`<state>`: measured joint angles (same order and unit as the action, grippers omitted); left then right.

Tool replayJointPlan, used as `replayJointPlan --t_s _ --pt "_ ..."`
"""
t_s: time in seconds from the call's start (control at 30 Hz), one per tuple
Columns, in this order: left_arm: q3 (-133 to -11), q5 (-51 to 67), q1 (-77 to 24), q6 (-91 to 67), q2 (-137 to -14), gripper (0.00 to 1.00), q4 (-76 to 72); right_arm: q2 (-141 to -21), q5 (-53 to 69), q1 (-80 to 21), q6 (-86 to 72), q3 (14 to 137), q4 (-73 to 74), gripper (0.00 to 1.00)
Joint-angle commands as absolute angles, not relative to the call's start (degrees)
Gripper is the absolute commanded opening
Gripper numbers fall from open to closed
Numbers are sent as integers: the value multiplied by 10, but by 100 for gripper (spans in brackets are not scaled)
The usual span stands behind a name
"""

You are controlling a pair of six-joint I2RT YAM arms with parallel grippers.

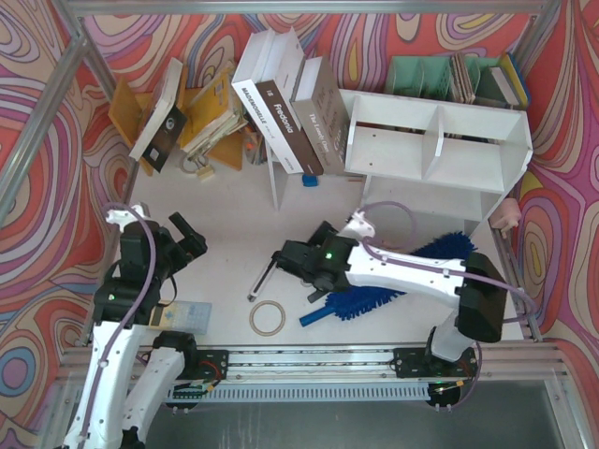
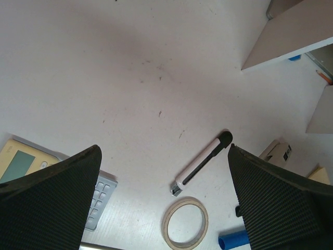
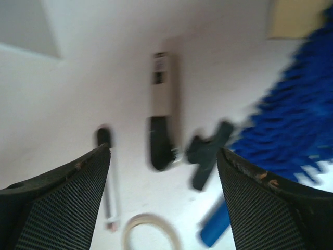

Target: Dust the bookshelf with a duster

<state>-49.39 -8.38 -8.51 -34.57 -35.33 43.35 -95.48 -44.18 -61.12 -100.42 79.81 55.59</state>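
The bookshelf (image 1: 435, 140) is the wide white two-tier unit at the back right. The blue fluffy duster (image 1: 374, 299) lies flat on the table in front of it, partly under my right arm, its slim handle (image 1: 314, 318) pointing left. In the right wrist view the shaggy head (image 3: 294, 114) fills the right side and the handle end (image 3: 214, 225) lies near the right finger. My right gripper (image 3: 164, 151) hovers open just left of the duster, holding nothing. My left gripper (image 2: 164, 151) is open and empty over the table at the left (image 1: 190, 236).
A tape ring (image 1: 267, 318) and a black-and-white knife-like tool (image 1: 262, 278) lie between the arms, and a calculator (image 1: 182, 313) sits by the left base. Leaning books (image 1: 281, 103) and a green file organiser (image 1: 426, 75) line the back. A dark clip (image 3: 208, 153) lies beside the duster.
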Motion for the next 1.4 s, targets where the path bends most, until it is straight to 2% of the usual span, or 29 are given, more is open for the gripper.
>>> replayJointPlan --t_s 0.0,0.2,0.37,0.53,0.83,1.03,1.37 --pt "-492 -72 -82 -349 -386 98 420 -885 -479 -607 -1110 701 689 75" --pt "-511 -94 -108 -365 -420 98 420 -787 -434 -557 -1048 583 637 75" --pt "-552 -224 -253 -367 -466 98 418 -736 -403 -515 -1035 505 607 76" --pt "-596 -325 -385 -367 -534 98 413 -707 -348 -436 -952 453 530 76" --pt "-620 -319 -500 -352 -624 98 348 -686 -313 -374 -887 388 454 76" --pt "-620 -299 -525 -350 -650 98 326 -682 -259 -317 -830 344 364 74" --pt "-627 -268 -532 -368 -676 98 314 -708 -251 -288 -826 329 335 68"
